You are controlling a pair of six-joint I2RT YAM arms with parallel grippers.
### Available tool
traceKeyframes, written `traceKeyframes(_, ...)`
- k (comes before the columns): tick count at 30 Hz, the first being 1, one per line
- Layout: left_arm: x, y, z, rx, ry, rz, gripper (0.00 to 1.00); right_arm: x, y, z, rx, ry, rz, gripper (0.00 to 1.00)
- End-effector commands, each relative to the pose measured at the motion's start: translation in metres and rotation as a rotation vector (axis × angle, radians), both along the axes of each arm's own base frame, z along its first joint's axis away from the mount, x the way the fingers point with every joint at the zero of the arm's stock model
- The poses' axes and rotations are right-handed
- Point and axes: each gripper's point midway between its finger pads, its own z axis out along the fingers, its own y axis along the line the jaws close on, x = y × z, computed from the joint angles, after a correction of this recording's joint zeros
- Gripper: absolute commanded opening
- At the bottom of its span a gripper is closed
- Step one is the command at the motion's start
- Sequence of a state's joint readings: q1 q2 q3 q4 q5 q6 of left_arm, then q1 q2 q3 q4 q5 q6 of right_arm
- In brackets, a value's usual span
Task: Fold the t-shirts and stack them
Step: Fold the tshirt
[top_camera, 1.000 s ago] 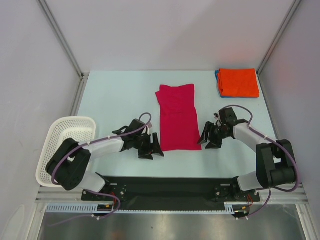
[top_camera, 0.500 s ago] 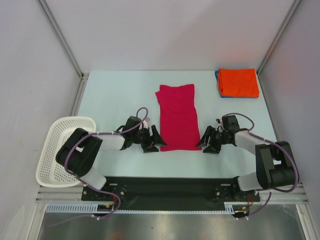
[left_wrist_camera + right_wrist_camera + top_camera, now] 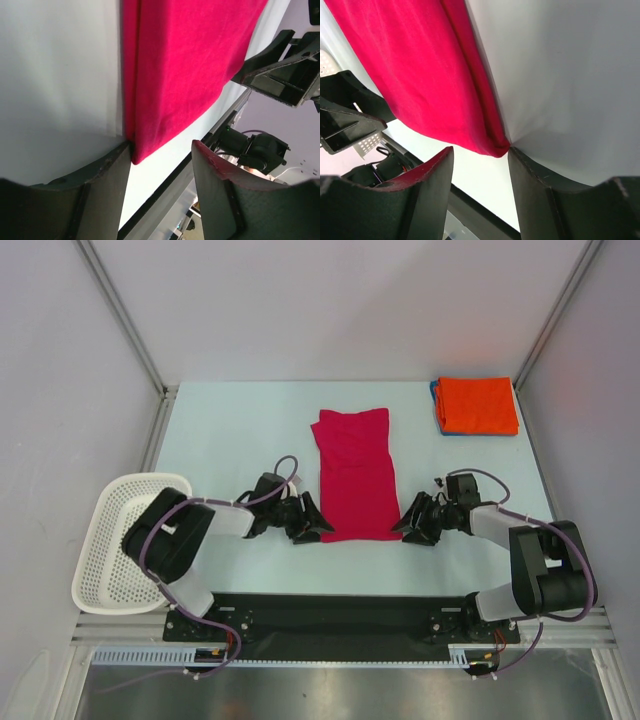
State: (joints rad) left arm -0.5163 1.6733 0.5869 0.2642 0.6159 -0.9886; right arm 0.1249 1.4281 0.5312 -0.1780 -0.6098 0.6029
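My left claw [image 3: 308, 525] and right claw [image 3: 408, 525], jaws parted, straddled the near corners of the crimson t-shirt [image 3: 353, 480]; a shallow pinch would probably seize one layer only.

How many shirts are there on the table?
3. A red shirt lies flat in the middle. A folded orange shirt sits far right, atop a blue shirt showing only its edge. More could hide beneath.

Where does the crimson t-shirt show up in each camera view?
Top external: crimson t-shirt, a long strip in the middle of the picture.
Left wrist: crimson t-shirt fills the upper middle, with one corner pointing down at centre.
Right wrist: crimson t-shirt fills the upper left, with one corner at centre.
Shared landmark: the shirt's near hem.
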Motion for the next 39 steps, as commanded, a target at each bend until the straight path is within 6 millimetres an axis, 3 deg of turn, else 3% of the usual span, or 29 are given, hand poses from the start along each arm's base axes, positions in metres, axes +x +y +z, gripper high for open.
traceKeyframes(1,-0.016,0.027,-0.045,0.199,0.095,0.044,0.57,-0.008,-0.030,-0.034,-0.192,0.048,-0.059,0.54)
traceKeyframes(5,-0.018,0.030,-0.049,0.223,0.110,0.044,0.53,-0.005,-0.032,-0.036,-0.198,0.064,-0.084,0.49)
traceKeyframes(8,-0.018,0.029,-0.050,0.223,0.119,0.040,0.45,-0.003,-0.028,-0.039,-0.192,0.076,-0.089,0.42)
traceKeyframes(10,-0.017,0.029,-0.054,0.232,0.125,0.038,0.35,-0.001,-0.025,-0.043,-0.193,0.075,-0.085,0.36)
traceKeyframes(13,-0.015,0.028,-0.057,0.235,0.120,0.030,0.24,0.001,-0.016,-0.044,-0.166,0.069,-0.060,0.16)
traceKeyframes(15,-0.013,0.027,-0.056,0.240,0.108,0.021,0.09,0.001,-0.009,-0.040,-0.159,0.055,-0.036,0.00)
traceKeyframes(16,-0.013,0.027,-0.055,0.244,0.104,0.013,0.01,0.003,-0.007,-0.037,-0.163,0.047,-0.028,0.00)
traceKeyframes(19,-0.020,0.029,-0.050,0.277,0.084,-0.009,0.00,-0.006,0.000,-0.023,-0.162,0.042,0.009,0.00)
traceKeyframes(21,-0.036,0.037,-0.051,0.300,0.111,-0.020,0.00,-0.020,0.001,-0.012,-0.169,0.050,0.023,0.00)
traceKeyframes(23,-0.045,0.041,-0.042,0.309,0.090,-0.021,0.00,-0.039,-0.001,-0.010,-0.174,0.084,0.037,0.00)
traceKeyframes(24,-0.061,0.048,-0.048,0.334,0.115,-0.033,0.00,-0.044,0.001,-0.001,-0.164,0.057,0.047,0.00)
traceKeyframes(25,-0.063,0.050,-0.039,0.324,0.089,-0.025,0.00,-0.052,0.001,0.000,-0.164,0.070,0.057,0.00)
traceKeyframes(26,-0.076,0.056,-0.043,0.338,0.103,-0.033,0.00,-0.069,-0.002,-0.004,-0.174,0.114,0.069,0.00)
traceKeyframes(28,-0.093,0.063,-0.040,0.362,0.115,-0.049,0.00,-0.083,0.000,0.006,-0.163,0.088,0.082,0.00)
traceKeyframes(31,-0.111,0.066,-0.026,0.381,0.082,-0.071,0.00,-0.117,0.000,0.010,-0.155,0.116,0.108,0.00)
traceKeyframes(34,-0.124,0.062,-0.005,0.371,0.057,-0.086,0.00,-0.131,0.001,0.020,-0.140,0.129,0.099,0.00)
traceKeyframes(35,-0.119,0.057,0.011,0.345,0.016,-0.075,0.00,-0.130,0.004,0.029,-0.123,0.096,0.092,0.00)
traceKeyframes(37,-0.119,0.061,0.024,0.367,0.010,-0.073,0.00,-0.125,0.005,0.046,-0.116,0.064,0.084,0.00)
traceKeyframes(38,-0.105,0.052,0.048,0.345,-0.046,-0.059,0.00,-0.120,0.006,0.053,-0.118,0.049,0.088,0.00)
traceKeyframes(39,-0.095,0.053,0.056,0.367,-0.069,-0.043,0.00,-0.108,0.009,0.069,-0.117,0.008,0.081,0.00)
